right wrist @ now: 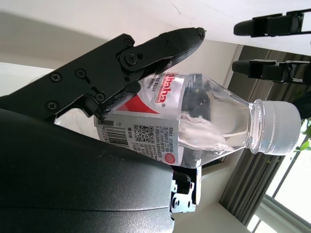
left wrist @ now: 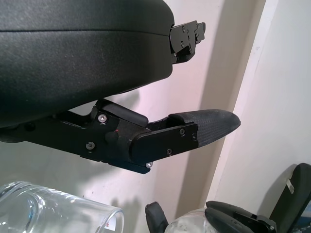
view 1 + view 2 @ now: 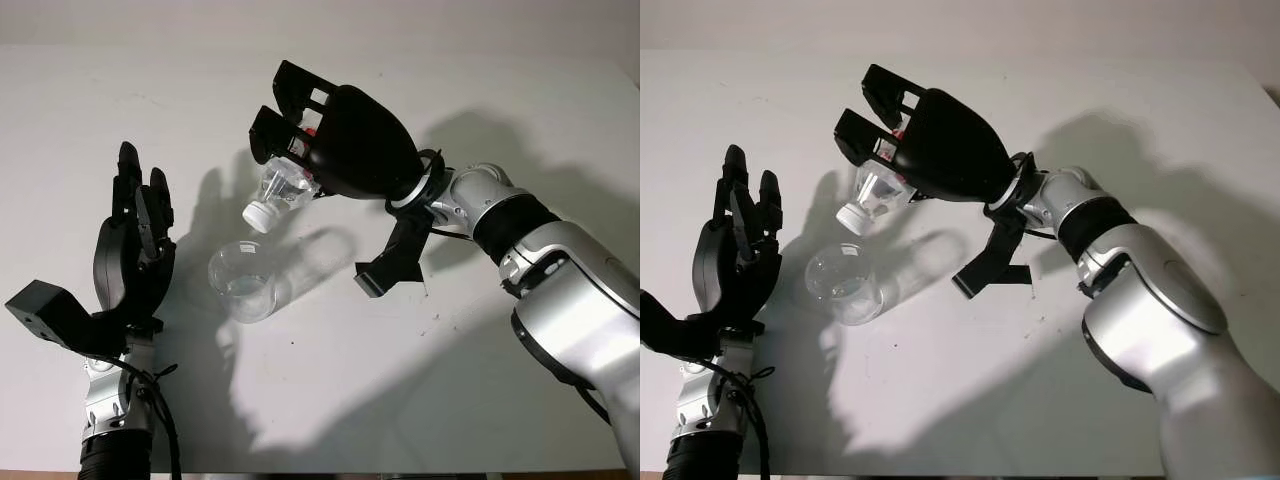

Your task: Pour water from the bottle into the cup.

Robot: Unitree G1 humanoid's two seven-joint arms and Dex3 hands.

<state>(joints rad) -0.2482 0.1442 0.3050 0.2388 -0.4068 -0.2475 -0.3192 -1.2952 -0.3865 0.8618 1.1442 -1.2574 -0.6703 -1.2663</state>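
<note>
The right hand [image 3: 335,130] is clamped around a clear plastic bottle [image 3: 285,188], holding it tipped over on its side above the white tabletop [image 3: 480,380], neck pointing down and toward the robot's left. The bottle's white cap [image 3: 258,215] looks to be still screwed on; in the right wrist view it sits closed over the mouth, with a little water pooled in the shoulder behind it. Just below the cap stands a clear cup [image 3: 243,281] on the tabletop, its rim close under the bottle's neck though not touching it. The left hand [image 3: 135,255] is up beside the cup, near its left side, open and holding nothing, not in contact with the cup as far as can be seen. This reads as the pouring step itself: the bottle is already tilted and lined up over the cup. The catch is the cap, since no water can leave while it is on. The next move likely calls for getting the cap off, or, if it is in fact loose, tipping the neck further while keeping it centred over the rim so the stream lands inside.
</note>
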